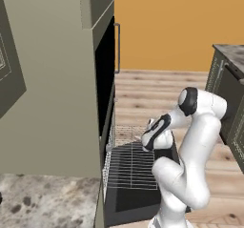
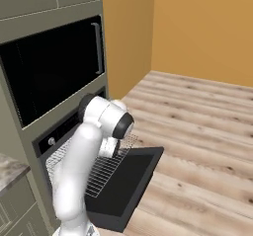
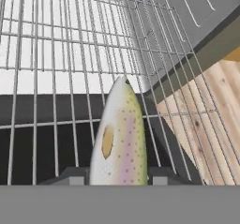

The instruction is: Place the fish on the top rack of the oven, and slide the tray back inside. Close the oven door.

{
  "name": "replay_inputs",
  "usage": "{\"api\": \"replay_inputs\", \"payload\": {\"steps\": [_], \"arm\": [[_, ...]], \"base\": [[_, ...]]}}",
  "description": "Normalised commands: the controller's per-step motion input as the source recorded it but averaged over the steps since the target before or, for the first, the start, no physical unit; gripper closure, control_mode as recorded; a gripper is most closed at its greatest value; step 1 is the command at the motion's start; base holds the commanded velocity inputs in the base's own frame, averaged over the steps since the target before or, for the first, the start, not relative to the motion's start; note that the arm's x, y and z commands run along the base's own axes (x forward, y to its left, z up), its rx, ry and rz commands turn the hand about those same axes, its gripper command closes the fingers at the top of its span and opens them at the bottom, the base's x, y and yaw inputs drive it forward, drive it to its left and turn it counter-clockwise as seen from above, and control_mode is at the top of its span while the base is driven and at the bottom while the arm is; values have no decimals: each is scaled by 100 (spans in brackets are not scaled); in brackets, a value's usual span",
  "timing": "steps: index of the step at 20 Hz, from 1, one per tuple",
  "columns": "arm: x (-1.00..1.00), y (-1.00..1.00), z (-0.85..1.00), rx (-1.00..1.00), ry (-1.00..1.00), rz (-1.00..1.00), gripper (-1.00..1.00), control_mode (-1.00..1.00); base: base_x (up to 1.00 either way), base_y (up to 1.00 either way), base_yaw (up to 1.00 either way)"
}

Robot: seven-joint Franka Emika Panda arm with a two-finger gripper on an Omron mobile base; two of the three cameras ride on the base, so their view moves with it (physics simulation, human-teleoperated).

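Observation:
In the hand view the fish (image 3: pixel 119 138), silver-grey with a pinkish speckled flank, stands between my gripper's (image 3: pixel 116 179) fingertips and points away from the hand. The gripper is shut on it, just above the top rack (image 3: pixel 51 54), a silver wire grid. That rack (image 1: pixel 131 167) is pulled out of the oven over the open oven door (image 1: pixel 133 201), which lies flat and dark below it. From the right base view the rack (image 2: pixel 101 173) and the door (image 2: pixel 133 176) show beside my arm. My hand (image 1: pixel 156 132) hovers over the rack's outer part.
A tall olive-grey cabinet column (image 1: pixel 52 103) holds the oven, with a black upper appliance door (image 2: pixel 49 74) above it. A marble counter (image 1: pixel 43 203) lies at the lower left. A dark island unit (image 1: pixel 228 98) stands to the right across the wooden floor (image 2: pixel 197 131).

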Motion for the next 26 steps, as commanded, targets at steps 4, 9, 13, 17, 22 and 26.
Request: {"api": "replay_inputs", "payload": {"steps": [4, 9, 13, 17, 22, 26], "arm": [[0, 0, -71, -1, -16, 0, 100, -100], [33, 15, -65, 0, -7, 0, 100, -100], [23, 16, -87, -4, -5, 0, 100, -100], [0, 3, -100, -5, -7, 0, -100, -100], [-27, 11, -69, -8, -9, 0, -100, -100], [-100, -56, 45, 0, -21, -1, -100, -100]], "base": [[0, 0, 0], [0, 0, 0], [0, 0, 0], [0, 0, 0], [0, 0, 0], [0, 0, 0]]}}
